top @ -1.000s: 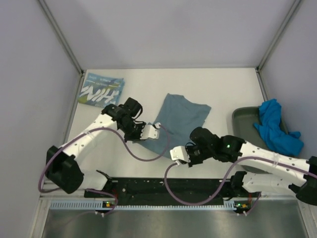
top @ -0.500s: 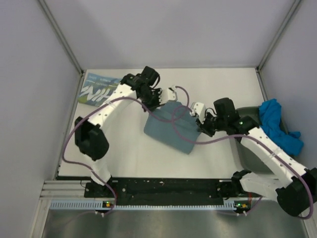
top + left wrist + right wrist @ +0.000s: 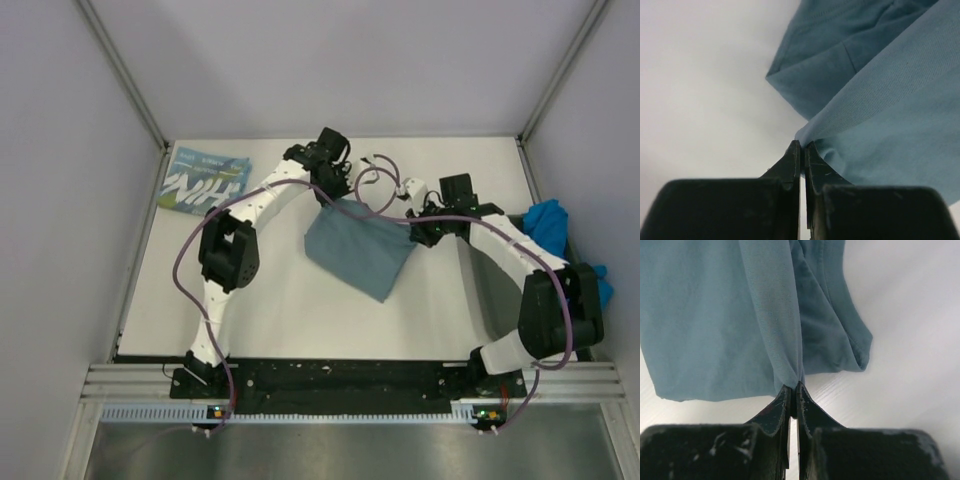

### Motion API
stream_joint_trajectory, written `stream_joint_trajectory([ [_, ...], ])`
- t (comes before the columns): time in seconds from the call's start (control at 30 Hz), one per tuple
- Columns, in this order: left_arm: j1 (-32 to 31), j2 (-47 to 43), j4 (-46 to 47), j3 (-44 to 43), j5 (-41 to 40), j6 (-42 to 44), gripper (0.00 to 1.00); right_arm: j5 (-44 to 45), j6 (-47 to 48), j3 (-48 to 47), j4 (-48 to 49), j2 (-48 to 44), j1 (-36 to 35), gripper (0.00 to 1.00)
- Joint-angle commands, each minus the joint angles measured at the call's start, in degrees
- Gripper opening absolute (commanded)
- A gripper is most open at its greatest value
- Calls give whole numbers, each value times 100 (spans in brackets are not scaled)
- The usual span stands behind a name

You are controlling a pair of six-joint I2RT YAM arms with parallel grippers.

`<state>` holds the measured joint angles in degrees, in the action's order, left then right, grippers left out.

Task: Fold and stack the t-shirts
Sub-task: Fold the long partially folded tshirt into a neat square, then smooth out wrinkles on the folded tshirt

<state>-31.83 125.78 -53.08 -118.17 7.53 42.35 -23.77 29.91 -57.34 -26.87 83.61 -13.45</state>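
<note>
The plain slate-teal t-shirt (image 3: pixel 360 250) lies folded over on the table's middle, its far edge lifted. My left gripper (image 3: pixel 326 203) is shut on its far left corner; the left wrist view shows the cloth (image 3: pixel 880 100) pinched at the jaw tips (image 3: pixel 802 145). My right gripper (image 3: pixel 414 229) is shut on its far right corner, and the right wrist view shows the cloth (image 3: pixel 715 315) pinched at the tips (image 3: pixel 794 387). The folded NIH t-shirt (image 3: pixel 205 181) lies at the far left. The bright blue t-shirt (image 3: pixel 558 235) is bunched at the right.
The dark grey-green tray (image 3: pixel 492 290) sits at the right under the bright blue shirt, partly hidden by my right arm. Purple cables loop over the far middle. Grey walls close in the table on three sides.
Both grippers have carried the slate-teal shirt's near edge up and over to the far side, folding it in half. Both arms have stretched far out over the table.
</note>
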Motion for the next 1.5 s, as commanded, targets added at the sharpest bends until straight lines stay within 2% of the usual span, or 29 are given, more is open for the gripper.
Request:
stream_joint_trajectory([
  [0.0, 28, 148, 1185, -145, -463, -183, 0, 197, -152, -190, 296, 260, 194, 0],
  [0.23, -24, 500, 1634, -127, -700, -166, 0, 285, -539, -190, 1007, 717, 370, 0],
  [0.27, -16, 553, 1721, -119, -944, -209, 3, 329, -582, -224, 1130, 805, 361, 0],
  [0.4, -16, 676, 2256, -136, -1437, -393, 22, 864, -811, -584, 1404, 1358, 387, 3],
  [0.47, -7, 729, 2582, -258, -1727, -534, 36, 961, -907, -778, 1675, 1657, 405, 12],
  [0.53, -7, 843, 2750, -556, -2017, -622, 49, 1040, -987, -1145, 1756, 1955, 413, 14],
  [0.6, 19, 887, 2751, -899, -2211, -762, 64, 1504, -1293, -1541, 1756, 2184, 414, 18],
  [0.67, 81, 721, 2515, -1076, -2107, -1008, 67, 1735, -1505, -1928, 1546, 2273, 431, 18],
  [0.73, 160, 301, 2128, -859, -1652, -1315, 66, 1736, -1759, -2079, 1422, 2073, 431, 23],
  [0.8, 230, -322, 1881, -176, -993, -1553, 62, 1447, -1997, -1966, 1413, 1687, 431, 26],
  [0.87, 257, -1121, 1889, 755, -264, -1703, 51, 938, -2278, -1685, 1474, 1239, 423, 27],
  [0.93, 248, -1755, 2020, 1653, 255, -1887, 33, 403, -2847, -1308, 1684, 834, 318, 26],
  [1.0, 239, -2134, 2126, 2366, 809, -2133, 21, -99, -3304, -894, 1931, 587, 142, 25],
  [1.13, 239, -2093, 2109, 2930, 1461, -2283, 12, -251, -4053, -393, 2028, 586, -131, 19],
  [1.27, 248, -1601, 1749, 2905, 1471, -2407, 10, 82, -4458, 12, 2274, 980, -202, 16],
  [1.37, 309, -1302, 1889, 3089, 972, -2424, 8, 512, -4608, -5, 2143, 1446, -105, 14],
  [1.47, 528, -1152, 1810, 3282, 618, -2459, 6, 575, -4880, -110, 2072, 1885, 149, 14],
])
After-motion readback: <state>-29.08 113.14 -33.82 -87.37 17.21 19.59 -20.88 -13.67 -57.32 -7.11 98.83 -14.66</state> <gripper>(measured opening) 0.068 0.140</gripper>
